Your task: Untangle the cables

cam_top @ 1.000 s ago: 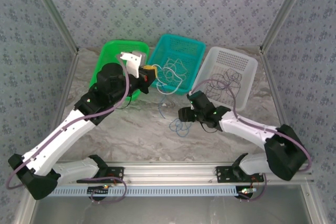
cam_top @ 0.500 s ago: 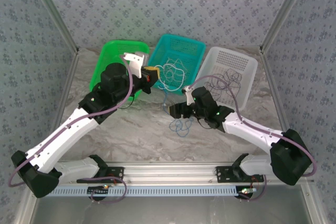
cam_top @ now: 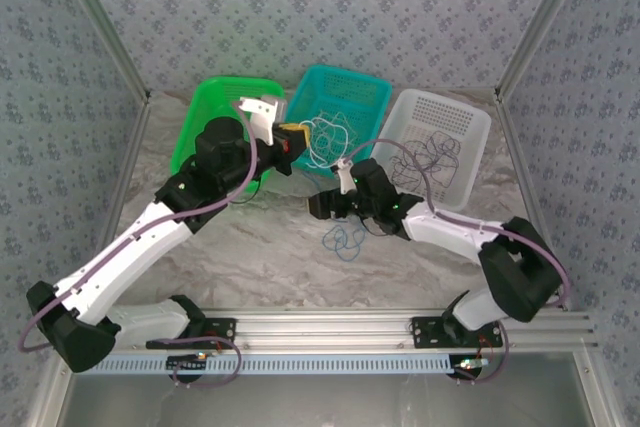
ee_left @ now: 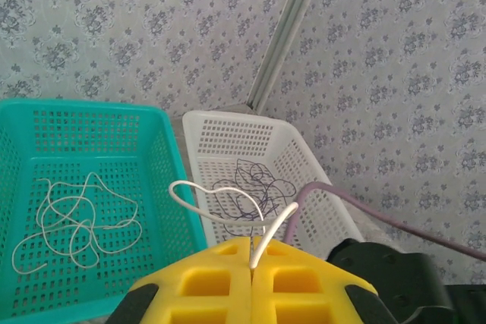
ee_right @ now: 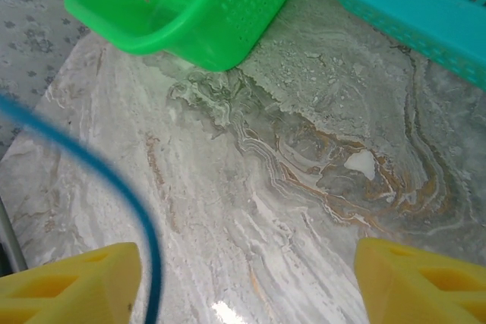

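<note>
On the left stands the green basket (cam_top: 205, 112). Beside it our left gripper (ee_left: 250, 259) hangs above the near rim of the teal basket (ee_left: 171, 187). Its yellow pads are pressed together on a white cable (ee_left: 216, 214), which rises from the seam in a loop. More white strands (ee_left: 72, 221) lie loose on that basket's floor.

We judge this to be the sorting step: the pinched white cable needs lowering into the teal basket before the pads part.

Right of centre, our right gripper (ee_right: 243, 286) hovers low over the table (cam_top: 250, 247) with its pads spread wide and a blue cable between them. The cable (ee_right: 114, 180) sweeps close past one pad, and a small heap of blue loops (cam_top: 345, 239) lies on the table nearby. Its next move calls for centring on a single strand before closing.

Farthest right, the white basket (cam_top: 470, 127) holds dark cables (cam_top: 435, 152).

The table is glossy marbled grey and tan, and floral-papered walls (cam_top: 320, 7) on metal posts (cam_top: 540, 22) close us in
</note>
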Tool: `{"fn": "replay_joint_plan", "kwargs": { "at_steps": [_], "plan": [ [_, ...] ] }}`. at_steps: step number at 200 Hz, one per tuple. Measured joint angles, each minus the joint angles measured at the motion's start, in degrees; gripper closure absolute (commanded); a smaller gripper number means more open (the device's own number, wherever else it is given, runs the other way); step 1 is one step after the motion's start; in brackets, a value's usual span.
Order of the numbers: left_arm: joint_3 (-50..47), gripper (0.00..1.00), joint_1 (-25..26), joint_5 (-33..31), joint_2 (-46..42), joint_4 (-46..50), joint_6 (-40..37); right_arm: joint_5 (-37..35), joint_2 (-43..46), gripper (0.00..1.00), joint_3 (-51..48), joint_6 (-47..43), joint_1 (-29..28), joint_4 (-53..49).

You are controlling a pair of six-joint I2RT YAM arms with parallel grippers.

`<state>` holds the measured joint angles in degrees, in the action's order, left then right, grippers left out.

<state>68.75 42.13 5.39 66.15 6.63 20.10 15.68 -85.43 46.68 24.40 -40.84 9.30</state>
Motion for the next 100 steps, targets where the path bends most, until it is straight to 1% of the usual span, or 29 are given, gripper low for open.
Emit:
{"fn": "replay_joint_plan", "kwargs": {
  "at_steps": [4,9,10,11,12,13,15,16,22,29,37,63,83,100],
  "plan": [
    [0.00,1.00,0.00,0.13,0.09,-0.13,0.09,0.17,-0.74,0.48,0.20,0.11,0.13,0.22],
    [0.02,1.00,0.00,0.17,0.11,-0.22,0.11,0.44,-1.55,0.60,0.35,0.17,0.26,0.50],
    [0.02,1.00,0.00,0.17,0.13,-0.22,0.11,0.46,-1.66,0.60,0.37,0.15,0.28,0.55],
    [0.04,1.00,0.00,0.17,0.13,-0.22,0.11,0.52,-1.75,0.64,0.39,0.04,0.33,0.57],
    [0.07,1.00,0.00,0.20,0.15,-0.22,0.11,0.66,-1.92,0.66,0.42,-0.37,0.35,0.61],
    [0.09,1.00,0.00,0.17,0.17,-0.22,0.13,0.74,-1.99,0.66,0.42,-0.33,0.37,0.66],
    [0.11,1.00,0.00,0.20,0.20,-0.22,0.13,0.90,-2.25,0.72,0.42,0.00,0.46,0.83],
    [0.11,1.00,0.00,0.20,0.20,-0.24,0.11,0.87,-2.34,0.72,0.42,-0.02,0.48,0.85],
    [0.24,1.00,0.00,0.17,0.28,-0.33,0.11,1.29,-2.84,0.83,0.44,-0.04,0.63,1.01],
    [0.55,1.00,0.00,0.11,0.33,-0.24,0.09,1.64,-3.17,0.92,0.44,-0.02,0.76,1.03],
    [1.05,1.00,-0.02,-0.31,0.44,-0.17,-0.09,1.86,-3.19,1.00,0.44,0.11,0.83,0.98],
    [4.63,1.00,-1.07,-1.44,1.27,0.59,-1.29,2.10,-1.81,1.00,-0.81,-0.02,0.04,1.20],
    [8.96,1.00,-4.57,-1.60,3.15,0.66,-2.08,1.46,1.36,1.00,-3.43,-0.02,-1.38,-0.55],
    [13.18,1.00,-7.82,-0.79,6.38,0.13,-2.29,0.48,3.67,1.00,-4.81,-0.04,-2.84,-2.82]
  ]
}}
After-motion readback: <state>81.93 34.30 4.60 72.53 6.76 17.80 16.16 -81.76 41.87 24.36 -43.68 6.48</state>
